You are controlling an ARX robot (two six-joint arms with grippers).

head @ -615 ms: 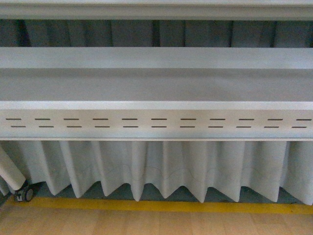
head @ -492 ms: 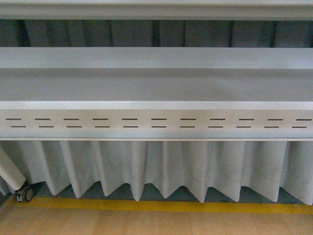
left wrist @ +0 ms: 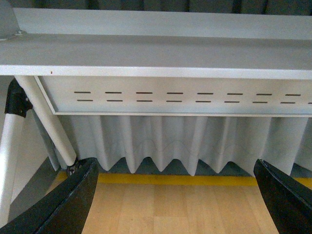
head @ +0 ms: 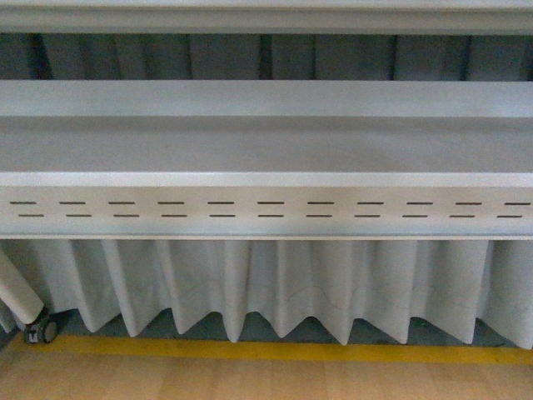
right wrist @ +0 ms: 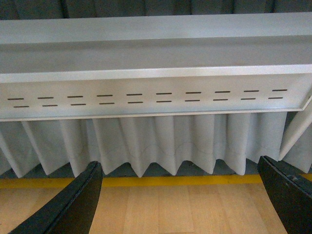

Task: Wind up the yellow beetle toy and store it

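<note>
1. The left jaws stood wide apart with nothing between them. Their two black fingertips (left wrist: 73,200) showed only at the lower corners of the left wrist view.
2. The right jaws were likewise spread wide and held nothing, with their black fingertips (right wrist: 73,204) at the two lower corners of the right wrist view.
3. The yellow beetle toy could not be seen in any of the three views, so its place cannot be told.
4. Between each pair of jaws lay a pale wooden floor (left wrist: 175,209). A yellow stripe (left wrist: 180,179) crossed it along the foot of the furniture.
5. Just behind the stripe hung a pleated grey curtain (head: 275,283), its zigzag hem ending just above the floor.
6. Above the curtain ran a white panel (head: 266,208) with two rows of short dark slots. It sat under the front edge of the grey worktop (head: 266,150).
7. At the worktop's left end a white leg (left wrist: 48,122) slanted down to a small caster (head: 42,331). A black bracket (left wrist: 17,100) sat on a second white tube beside it.
8. Beyond the worktop a pale rail (head: 266,17) crossed the top of the front view, with a dark curtain (head: 225,57) showing in the gap beneath it.
</note>
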